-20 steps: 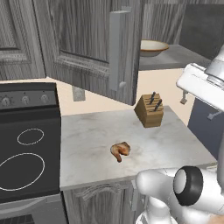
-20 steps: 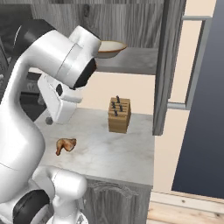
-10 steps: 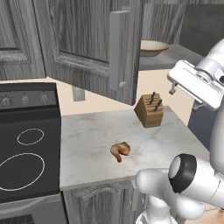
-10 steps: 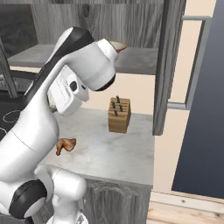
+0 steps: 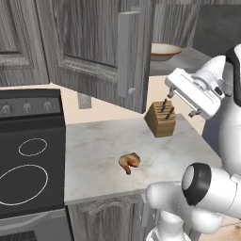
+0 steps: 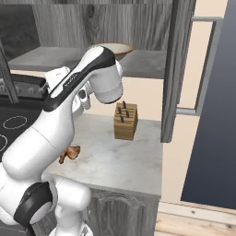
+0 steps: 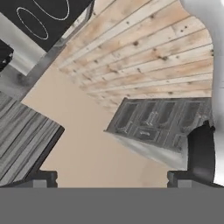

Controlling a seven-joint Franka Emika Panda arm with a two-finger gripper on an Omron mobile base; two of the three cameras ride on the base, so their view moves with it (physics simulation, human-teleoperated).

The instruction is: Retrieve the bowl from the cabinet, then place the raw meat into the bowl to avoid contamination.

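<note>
Upper right of left base view: wide shallow beige-tan bowl w/ darker brown rim sits on grey shelf inside tall grey wood-grain wall cabinet. Cabinet door stands open, long metal bar handle facing camera. In right base view same bowl shows at top centre, partly behind the arm, on shelf; other open door w/ bar handle at right.

Centre of left base view: small golden-brown lumpy raw meat piece, drumstick-like, lies on pale marble countertop, well apart from bowl and lower in frame. Right base view: meat at mid left, partly hidden by arm.

Wooden knife block w/ dark handles stands upright on counter towards back right, apart from meat. Right base view puts it at centre.

Black stove w/ white ring marks at left edge, beside counter.

White arm's hand section sits at right, above and right of knife block, below shelf level. Hand view: two dark finger tips at bottom corners, set wide apart, nothing between them; view looks at beige wall, wood-plank floor, grey panelled cupboard.
</note>
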